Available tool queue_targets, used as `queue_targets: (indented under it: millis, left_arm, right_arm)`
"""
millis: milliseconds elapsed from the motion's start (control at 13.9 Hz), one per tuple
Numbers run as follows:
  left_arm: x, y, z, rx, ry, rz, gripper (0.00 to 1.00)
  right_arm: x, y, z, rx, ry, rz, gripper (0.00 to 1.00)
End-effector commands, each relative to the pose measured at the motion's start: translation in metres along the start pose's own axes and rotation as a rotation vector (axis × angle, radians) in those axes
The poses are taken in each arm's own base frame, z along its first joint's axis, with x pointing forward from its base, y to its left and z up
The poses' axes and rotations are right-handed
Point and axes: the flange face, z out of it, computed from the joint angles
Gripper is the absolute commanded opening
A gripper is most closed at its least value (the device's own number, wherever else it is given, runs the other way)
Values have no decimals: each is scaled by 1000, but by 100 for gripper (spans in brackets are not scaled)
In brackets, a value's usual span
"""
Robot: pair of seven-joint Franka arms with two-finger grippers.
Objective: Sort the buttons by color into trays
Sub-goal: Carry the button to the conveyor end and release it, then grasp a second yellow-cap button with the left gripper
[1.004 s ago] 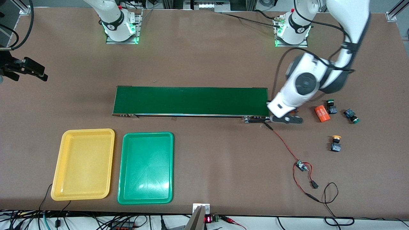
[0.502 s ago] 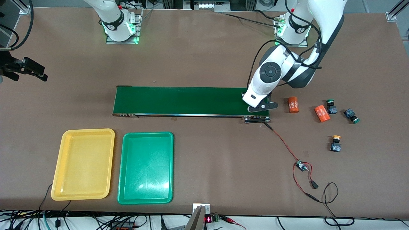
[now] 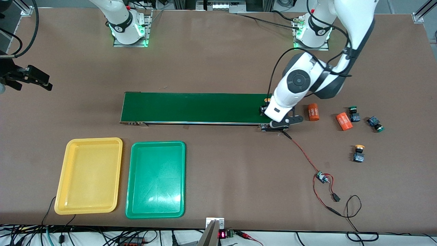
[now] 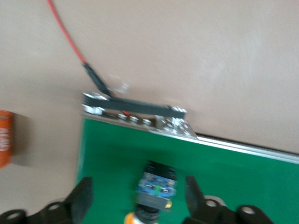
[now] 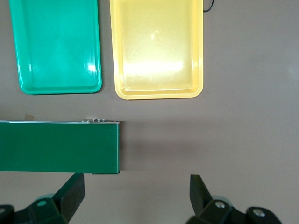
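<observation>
The belt (image 3: 201, 108) lies mid-table, with the yellow tray (image 3: 89, 176) and green tray (image 3: 155, 179) nearer the camera, both empty. The left gripper (image 4: 135, 196) hangs over the belt's left-arm end, jaws apart around a yellow button (image 4: 155, 186) set on the belt. The right gripper (image 5: 133, 193) waits, jaws wide. Judged: the release is under way; next, lift clear and fetch another button (image 3: 358, 153).

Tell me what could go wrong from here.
1. The yellow button lies on the belt between the open left gripper's fingers; lifting off-centre could nudge it.
2. It sits near the belt's end, by the connector; it could roll off there.
3. The right gripper hangs open over bare table by the belt's other end, so a catch there may come late.
</observation>
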Motion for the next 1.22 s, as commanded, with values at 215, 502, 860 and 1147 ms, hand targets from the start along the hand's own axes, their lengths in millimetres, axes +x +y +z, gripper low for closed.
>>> queue_targets:
  millis: [215, 502, 860, 1147]
  left_arm:
    - [107, -111, -58, 109, 122, 159, 100]
    - [193, -214, -43, 98, 124, 300, 100]
    - [246, -317, 25, 16, 171, 436, 100]
    - [257, -358, 84, 6, 201, 455, 100]
  right_arm:
    - [5, 3, 6, -18, -9, 9, 100]
    - [7, 12, -1, -9, 11, 25, 100]
    - [6, 8, -5, -3, 13, 24, 100]
    - [2, 7, -7, -1, 0, 11, 100]
